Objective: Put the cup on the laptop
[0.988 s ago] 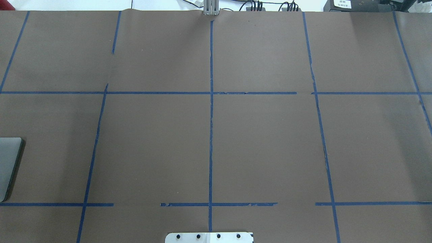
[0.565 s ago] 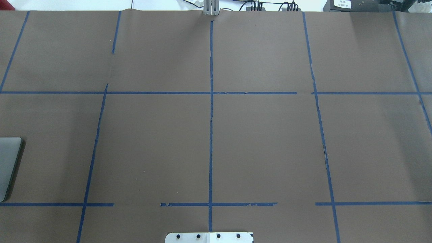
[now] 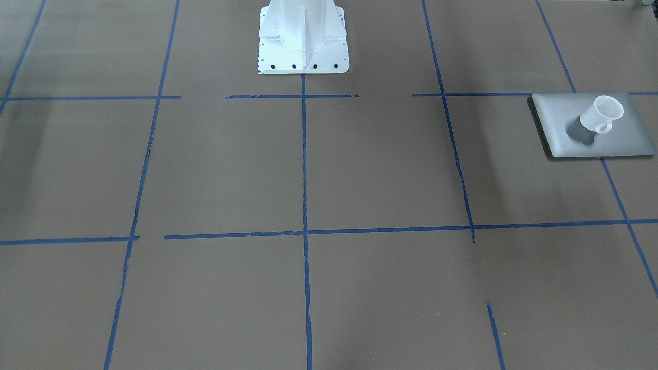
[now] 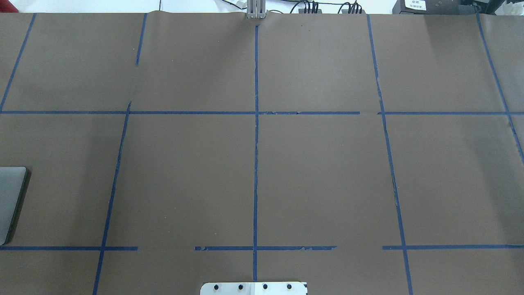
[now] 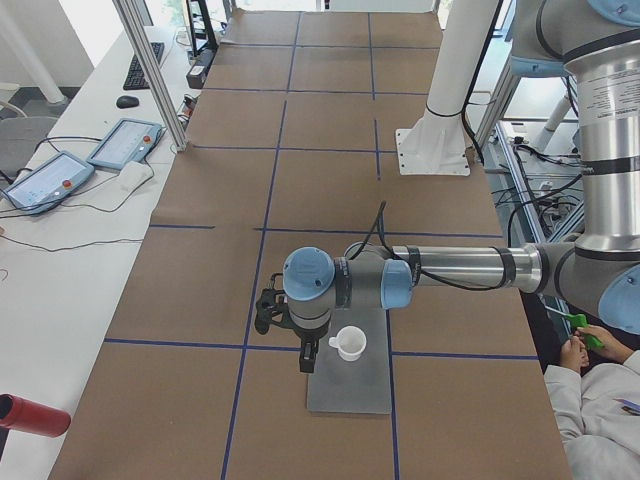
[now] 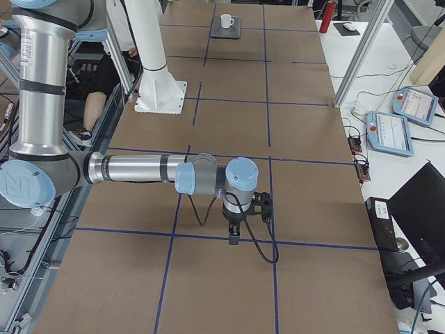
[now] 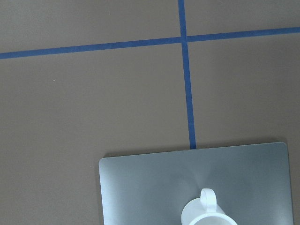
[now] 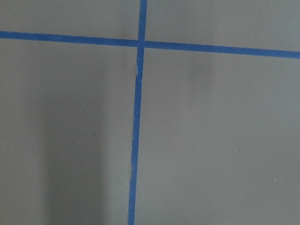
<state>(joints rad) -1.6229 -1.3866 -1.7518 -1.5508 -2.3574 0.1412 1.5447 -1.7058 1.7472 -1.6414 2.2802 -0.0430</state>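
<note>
The white cup (image 3: 601, 115) stands upright on the closed silver-grey laptop (image 3: 560, 123), at the table's end on my left. The exterior left view shows the cup (image 5: 349, 344) on the laptop (image 5: 350, 392), with my left gripper (image 5: 306, 358) just beside it; I cannot tell whether it is open or shut. The left wrist view looks down on the cup (image 7: 206, 213) and the laptop lid (image 7: 140, 187). My right gripper (image 6: 233, 236) hangs over bare table far from the cup (image 6: 226, 21); I cannot tell its state. Only the laptop's corner (image 4: 10, 200) shows overhead.
The table is covered in brown paper with a grid of blue tape (image 4: 256, 164). The white robot pedestal (image 3: 303, 38) stands at the near middle edge. Teach pendants (image 6: 389, 132) and an aluminium post (image 5: 150, 70) are along the far side. A red object (image 5: 30, 415) lies off the table's left end.
</note>
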